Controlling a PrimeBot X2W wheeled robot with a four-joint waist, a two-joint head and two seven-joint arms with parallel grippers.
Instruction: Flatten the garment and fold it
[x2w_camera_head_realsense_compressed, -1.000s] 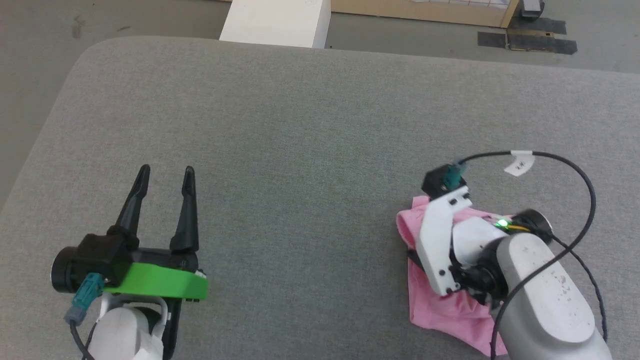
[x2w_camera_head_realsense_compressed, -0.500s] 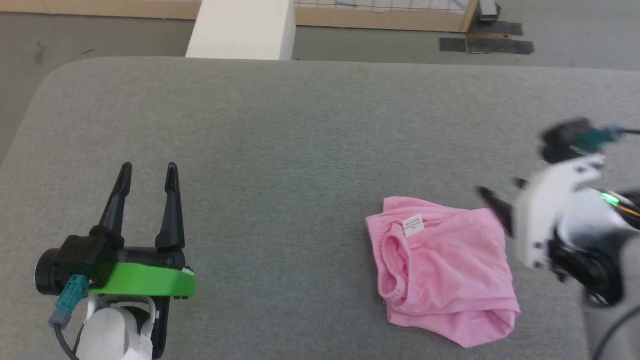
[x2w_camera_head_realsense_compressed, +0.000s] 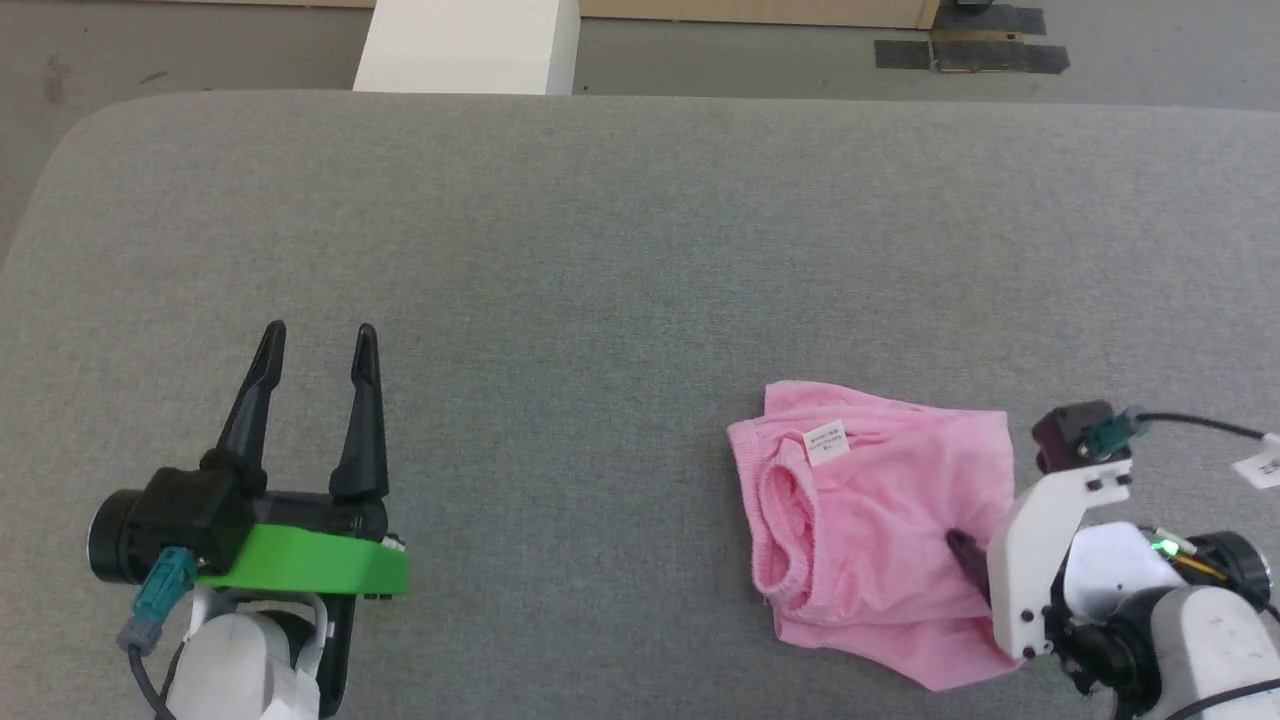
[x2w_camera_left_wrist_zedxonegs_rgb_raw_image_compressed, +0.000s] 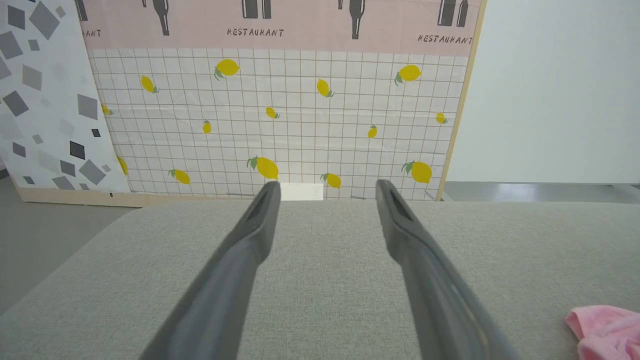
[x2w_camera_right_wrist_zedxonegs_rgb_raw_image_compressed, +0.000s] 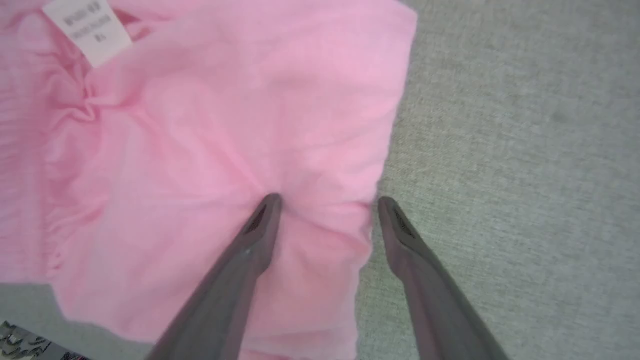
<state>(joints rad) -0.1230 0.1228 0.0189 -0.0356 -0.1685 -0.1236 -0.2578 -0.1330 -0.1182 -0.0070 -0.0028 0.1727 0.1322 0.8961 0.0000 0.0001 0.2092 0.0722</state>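
The grey counter (x2w_camera_head_realsense_compressed: 600, 250) is bearing the pink garment (x2w_camera_head_realsense_compressed: 870, 500). The right gripper (x2w_camera_right_wrist_zedxonegs_rgb_raw_image_compressed: 328, 200) is straddling its edge, jaws wide, holding nothing. The left gripper (x2w_camera_head_realsense_compressed: 320, 328) is gaping empty.

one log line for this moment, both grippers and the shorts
garment: crumpled, label up, not yet flat | right gripper: open, tips astride its edge | left gripper: open, apart from it, over grey surface
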